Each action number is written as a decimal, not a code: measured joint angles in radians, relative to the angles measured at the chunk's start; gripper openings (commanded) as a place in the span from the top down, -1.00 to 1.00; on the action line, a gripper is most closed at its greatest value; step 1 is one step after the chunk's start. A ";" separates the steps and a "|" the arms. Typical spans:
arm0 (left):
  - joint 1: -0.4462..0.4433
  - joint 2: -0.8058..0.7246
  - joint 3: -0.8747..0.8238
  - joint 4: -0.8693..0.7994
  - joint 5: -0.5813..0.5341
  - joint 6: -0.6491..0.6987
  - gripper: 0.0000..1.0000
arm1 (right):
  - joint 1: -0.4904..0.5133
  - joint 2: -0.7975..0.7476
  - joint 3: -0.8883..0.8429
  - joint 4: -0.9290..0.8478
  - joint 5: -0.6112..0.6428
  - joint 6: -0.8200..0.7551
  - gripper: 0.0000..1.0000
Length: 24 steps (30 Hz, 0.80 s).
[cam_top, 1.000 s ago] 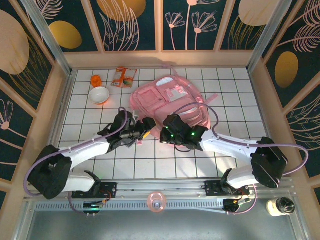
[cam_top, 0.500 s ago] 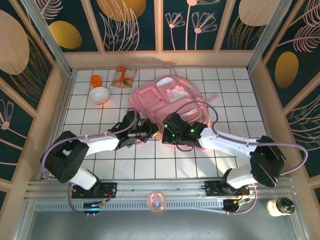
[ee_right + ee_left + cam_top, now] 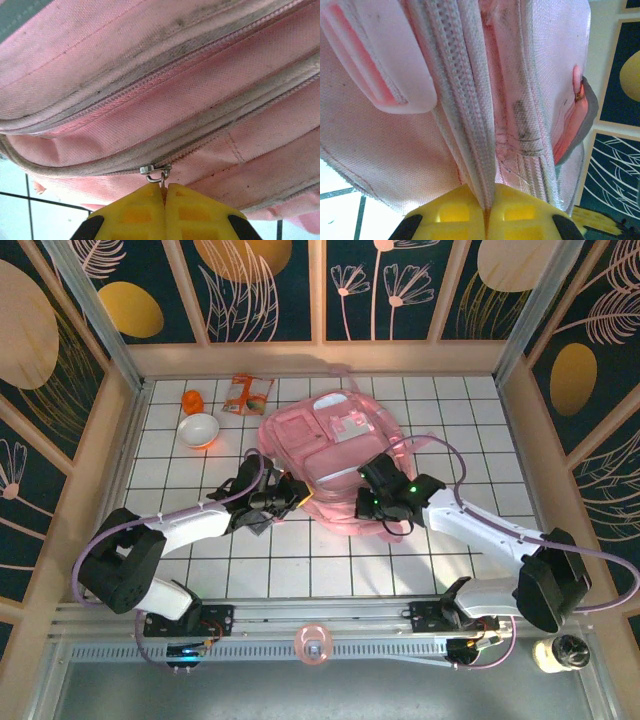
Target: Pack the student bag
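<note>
Pink student bag [image 3: 335, 445], left hand [image 3: 486, 212] on seam [image 3: 475, 125], right hand [image 3: 164, 192] on zipper [image 3: 156, 171]

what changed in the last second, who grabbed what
The left gripper shut on the student bag's near-left zip edge. The right gripper, pinching a zipper pull, shifted right along the bag's near edge. The bowl, packet and orange object stayed put.
</note>
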 measured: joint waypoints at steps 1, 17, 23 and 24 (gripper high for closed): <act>0.002 0.000 0.000 0.001 0.002 0.000 1.00 | 0.000 0.000 -0.014 0.013 -0.006 -0.008 0.52; 0.009 -0.018 -0.001 -0.019 -0.009 0.014 1.00 | 0.000 -0.010 -0.092 0.117 0.036 -0.050 1.00; 0.043 -0.023 0.018 -0.086 -0.023 0.094 1.00 | 0.024 -0.068 -0.091 0.097 0.048 -0.044 1.00; 0.056 -0.021 0.030 -0.104 -0.022 0.111 1.00 | 0.043 -0.079 -0.091 0.103 0.051 -0.036 1.00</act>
